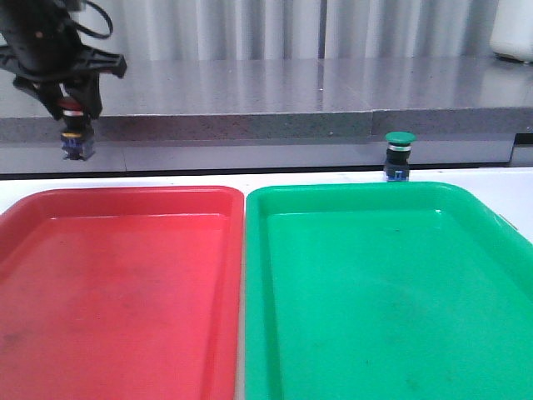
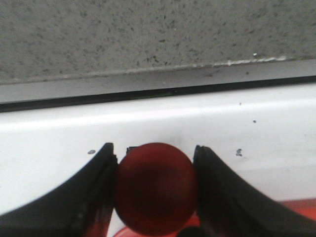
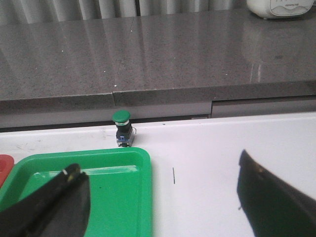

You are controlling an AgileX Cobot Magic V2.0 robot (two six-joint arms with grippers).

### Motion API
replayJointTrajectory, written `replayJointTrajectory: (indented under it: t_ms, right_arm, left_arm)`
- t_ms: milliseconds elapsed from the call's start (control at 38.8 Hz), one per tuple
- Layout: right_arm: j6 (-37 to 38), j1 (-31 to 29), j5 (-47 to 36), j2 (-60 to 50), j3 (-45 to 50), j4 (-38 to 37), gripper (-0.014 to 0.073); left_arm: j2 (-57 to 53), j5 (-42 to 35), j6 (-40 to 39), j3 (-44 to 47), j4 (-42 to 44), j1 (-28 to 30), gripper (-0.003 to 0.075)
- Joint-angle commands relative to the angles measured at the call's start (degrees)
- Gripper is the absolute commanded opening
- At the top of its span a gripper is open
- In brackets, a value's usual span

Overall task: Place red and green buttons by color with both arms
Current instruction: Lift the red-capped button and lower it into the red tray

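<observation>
Aloft, the red button (image 1: 72, 125) hangs in the left tool (image 1: 73, 107) above the far left corner of the red tray (image 1: 125, 200).

Clamped by its cap between the fingers (image 2: 96, 197), the red button looks lifted clear of the rim so it can come down inside the matching tray. Across the white desk (image 3: 222, 143), the green button (image 1: 400, 155) stands upright just behind the green tray (image 1: 350, 193), untouched. Facing it from well back, the right tool (image 3: 163, 197) is spread wide and empty, seemingly readied to approach.
</observation>
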Motion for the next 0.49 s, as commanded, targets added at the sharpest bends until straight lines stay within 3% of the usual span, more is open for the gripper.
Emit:
replayJointTrajectory:
  t_ms: [0,232,465]
  right_arm:
    - [-0.09,-0.34,-4.48,0.87,-2.03,0.17,0.0623]
    - [-0.09,-0.34,-4.48,0.87,-2.03,0.17,0.0623]
    - [-0.09,-0.34,-4.48,0.87,-2.03,0.17,0.0623]
  left_arm:
    - [-9.7,-4.96,-0.2,5.04,0.19,-1.62,0.0109]
    - [-23.9,-17.09,-0.3,27.08,-6.74,-6.94,0.0109]
    - [-28.71,-21.72,-0.3,43.57,-8.79,-12.28,0.0109]
